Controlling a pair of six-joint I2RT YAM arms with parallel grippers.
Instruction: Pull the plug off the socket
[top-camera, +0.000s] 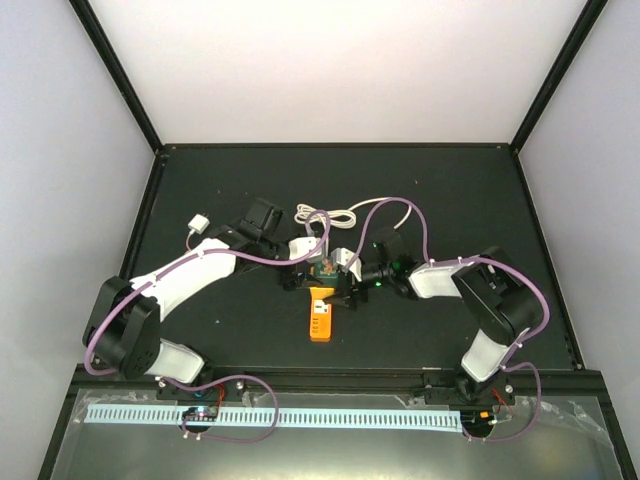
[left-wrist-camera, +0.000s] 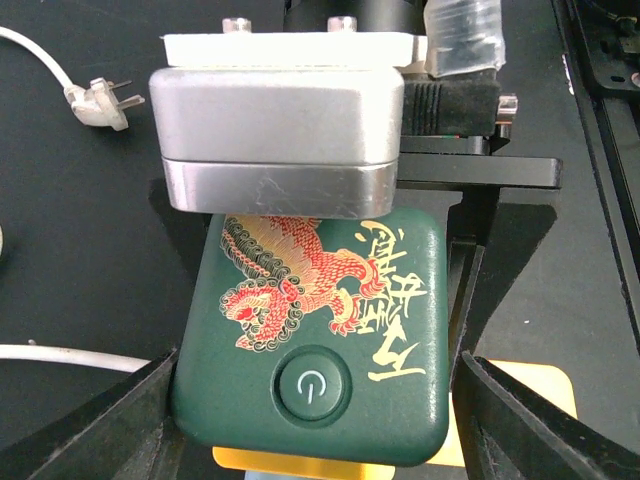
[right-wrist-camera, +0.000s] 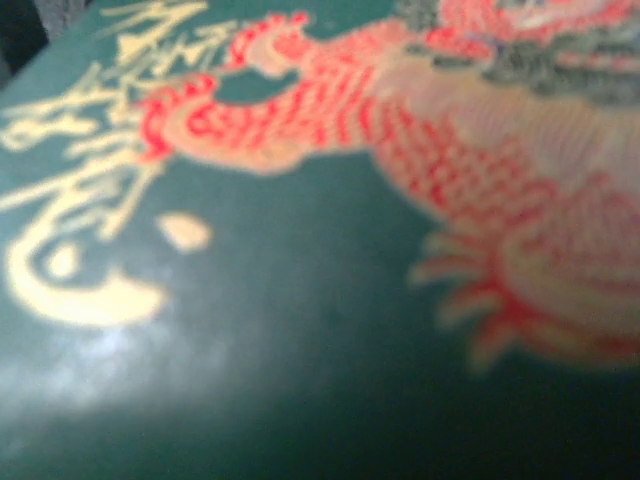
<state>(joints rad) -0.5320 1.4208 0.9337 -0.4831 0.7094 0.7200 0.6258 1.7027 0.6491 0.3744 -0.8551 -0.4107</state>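
Under the green cube (left-wrist-camera: 330, 330), socket (top-camera: 321, 322) lies flat on table (left-wrist-camera: 60, 220), w/ cube seated on its far end. Plug (left-wrist-camera: 95, 100) lies loose left of cube in L wrist view, prongs bare, not in socket. Your L gripper (left-wrist-camera: 317, 360): jaws spread, flanking cube, gap visible one side. R gripper (top-camera: 338, 278) sits opposite, across cube; whether it's gripping, can't tell.
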